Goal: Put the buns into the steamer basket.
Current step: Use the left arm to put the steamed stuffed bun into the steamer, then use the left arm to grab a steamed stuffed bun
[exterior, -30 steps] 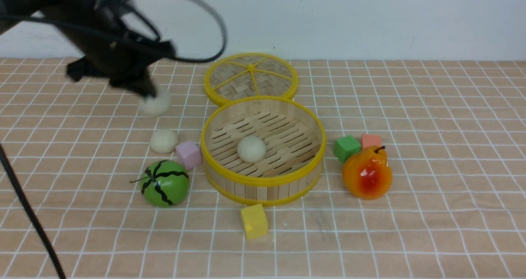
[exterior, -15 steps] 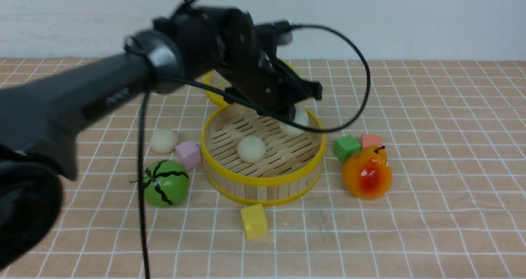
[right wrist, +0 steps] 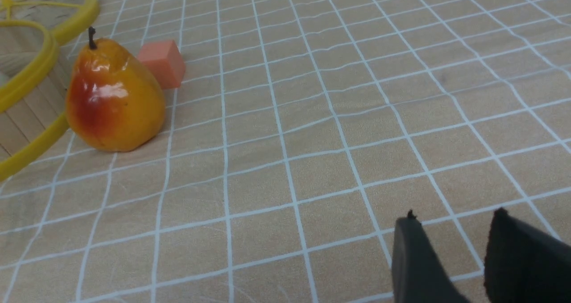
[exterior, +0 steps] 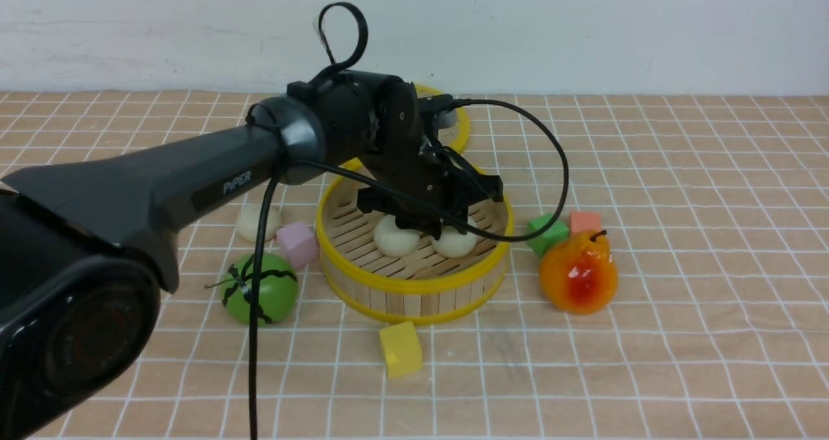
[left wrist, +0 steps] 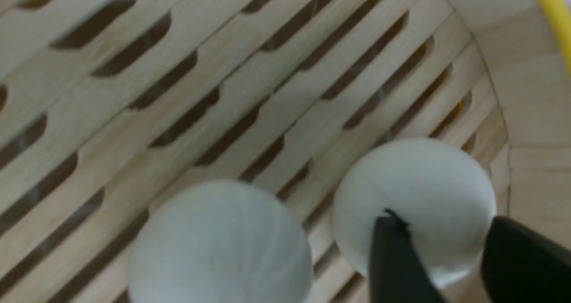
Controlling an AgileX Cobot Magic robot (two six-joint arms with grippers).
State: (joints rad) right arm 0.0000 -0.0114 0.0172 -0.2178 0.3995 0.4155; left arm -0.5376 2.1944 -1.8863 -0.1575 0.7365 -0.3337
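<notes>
The steamer basket (exterior: 414, 284) stands mid-table, and two buns lie side by side on its slatted floor (left wrist: 223, 93). One bun (exterior: 394, 236) (left wrist: 218, 245) is nearer the middle. The other bun (exterior: 454, 243) (left wrist: 415, 178) rests by the wall, right under my left gripper (exterior: 440, 226) (left wrist: 444, 218), whose fingers stand apart around it, open. A third bun (exterior: 251, 221) sits on the cloth left of the basket, partly behind the left arm. Over bare cloth to the right of the basket, my right gripper (right wrist: 453, 213) is open and empty; it does not show in the front view.
The woven lid (exterior: 458, 129) lies behind the basket. A pink cube (exterior: 296, 242) and a green watermelon toy (exterior: 259, 291) are at its left, a yellow cube (exterior: 400, 348) in front. At its right are a green cube (exterior: 544, 231), an orange cube (exterior: 585, 221) and a pear (exterior: 578, 271).
My left arm swung from the left of the table over the basket with a bun, came down inside, and its jaws parted. That bun now lies beside the first one.
</notes>
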